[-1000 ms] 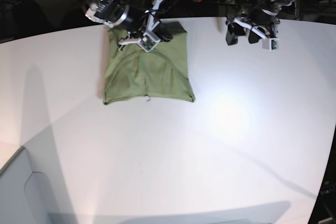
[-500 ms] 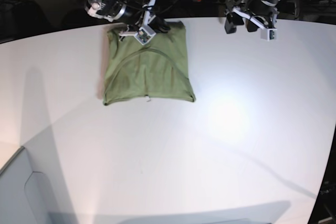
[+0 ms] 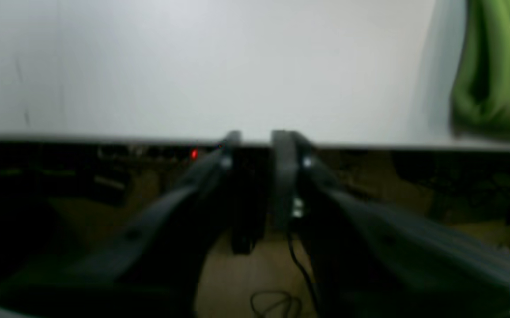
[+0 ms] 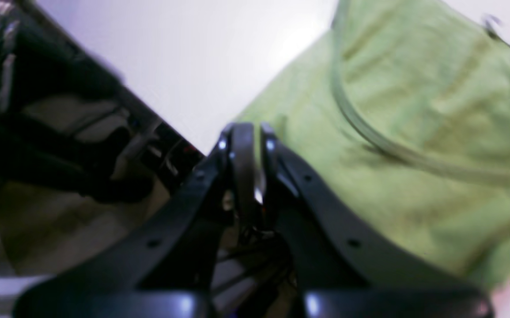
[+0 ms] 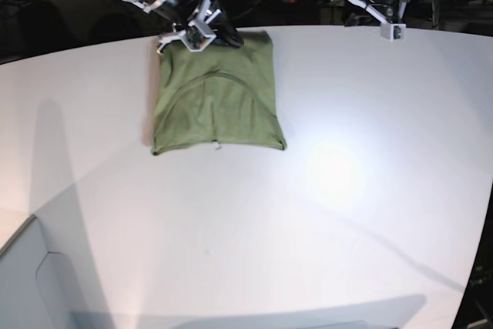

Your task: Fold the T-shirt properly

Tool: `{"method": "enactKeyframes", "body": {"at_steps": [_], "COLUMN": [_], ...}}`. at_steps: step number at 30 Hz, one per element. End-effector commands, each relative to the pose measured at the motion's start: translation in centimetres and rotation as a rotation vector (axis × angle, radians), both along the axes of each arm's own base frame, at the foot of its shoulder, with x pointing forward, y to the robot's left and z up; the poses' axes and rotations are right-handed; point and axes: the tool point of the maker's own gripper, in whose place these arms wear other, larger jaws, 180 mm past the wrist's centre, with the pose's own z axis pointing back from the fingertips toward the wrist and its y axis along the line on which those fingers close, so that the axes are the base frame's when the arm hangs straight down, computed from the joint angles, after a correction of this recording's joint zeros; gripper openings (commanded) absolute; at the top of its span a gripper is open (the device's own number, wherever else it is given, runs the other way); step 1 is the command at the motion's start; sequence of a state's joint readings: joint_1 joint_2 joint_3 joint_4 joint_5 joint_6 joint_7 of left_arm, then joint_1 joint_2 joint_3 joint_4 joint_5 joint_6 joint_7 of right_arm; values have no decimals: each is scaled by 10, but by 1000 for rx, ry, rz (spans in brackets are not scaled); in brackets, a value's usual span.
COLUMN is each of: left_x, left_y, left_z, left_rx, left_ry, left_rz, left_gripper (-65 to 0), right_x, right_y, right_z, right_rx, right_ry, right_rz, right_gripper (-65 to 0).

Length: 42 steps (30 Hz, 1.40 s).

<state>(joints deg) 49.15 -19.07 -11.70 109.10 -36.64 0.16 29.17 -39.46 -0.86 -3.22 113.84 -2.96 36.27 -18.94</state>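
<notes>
Both hands have lifted toward 12 o'clock, right hand pressed together, left hand nearly so, leaving one T-shirt folded on the tabletop, long axis 12-to-6.

base looks down from high; both wrist views, close, share the t-shirt.

black curved fingers (small bright screws), white wrist housings, silver joints

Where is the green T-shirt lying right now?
In the base view, the T-shirt lies folded on the white table, toward the far left, its far edge just under the right hand.
</notes>
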Motion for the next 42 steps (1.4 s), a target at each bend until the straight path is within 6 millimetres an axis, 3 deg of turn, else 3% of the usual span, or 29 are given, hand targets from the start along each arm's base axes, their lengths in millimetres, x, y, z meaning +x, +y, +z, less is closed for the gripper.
{"method": "enactKeyframes", "body": {"at_steps": [1, 10, 13, 15, 18, 22, 32, 34, 38, 42], "left_x": [-7, -47, -58, -66, -69, -75, -78, -72, -75, -83], "left_y": [-1, 14, 21, 25, 36, 49, 39, 40, 43, 56], "left_z": [3, -23, -33, -40, -53, -71, -82, -82, -88, -107], "left_rx": [-1, 21, 28, 35, 79, 146, 132, 135, 137, 151], "left_ry": [5, 134, 174, 203, 227, 260, 282, 270, 291, 339], "left_rz": [-7, 27, 43, 56, 53, 30, 7, 5, 13, 49], "left_gripper": [-545, -552, -650, -650, -650, -650, -650, -650, -650, -650], "right_x": [-28, -71, -84, -92, -107, -130, -134, -124, -127, -133], "right_y": [3, -22, -33, -39, -48, -44, -46, -49, -62, -78], "right_z": [-4, -53, -73, -82, -93, -92, -94, -95, -114, -139], "right_rx": [-7, -84, -118, -131, -146, -132, -140, -150, -170, -184], "right_ry": [49, 255, 331, 370, 426, 474, 482, 463, 503, 571], "right_rz": [77, 49, 39, 27, 9, 21, 33, 27, 15, -27], "right_gripper": [-648, -648, -648, -649, -649, -649, -649, -649, -649, -649]}}
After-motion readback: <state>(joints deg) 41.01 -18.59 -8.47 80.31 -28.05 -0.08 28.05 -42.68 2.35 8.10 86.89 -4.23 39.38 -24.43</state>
